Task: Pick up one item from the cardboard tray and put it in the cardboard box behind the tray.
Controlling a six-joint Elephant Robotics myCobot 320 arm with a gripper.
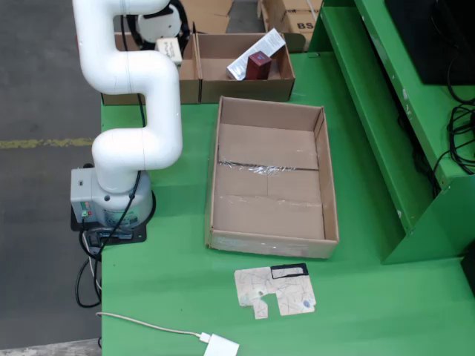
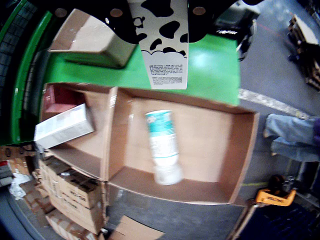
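Here we grip the cow-patterned carton [image 2: 164,42] between our pinching gripper [image 2: 162,12], hanging it above the box [image 2: 240,150] so it can fall clear; below lies a white-and-teal bottle [image 2: 163,145], and beyond, the emptied tray [image 1: 271,178].

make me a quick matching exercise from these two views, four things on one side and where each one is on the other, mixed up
Things:
1. cow-print carton
2. teal-labelled bottle
3. dark red box
4. large cardboard tray

Places:
A. lying in the right box compartment, wrist view
B. nearest the camera on the green table, holding nothing, fixed view
C. held at the gripper above the boxes, wrist view
D. in the rear box beside a white carton, fixed view

Pairs: 1-C, 2-A, 3-D, 4-B
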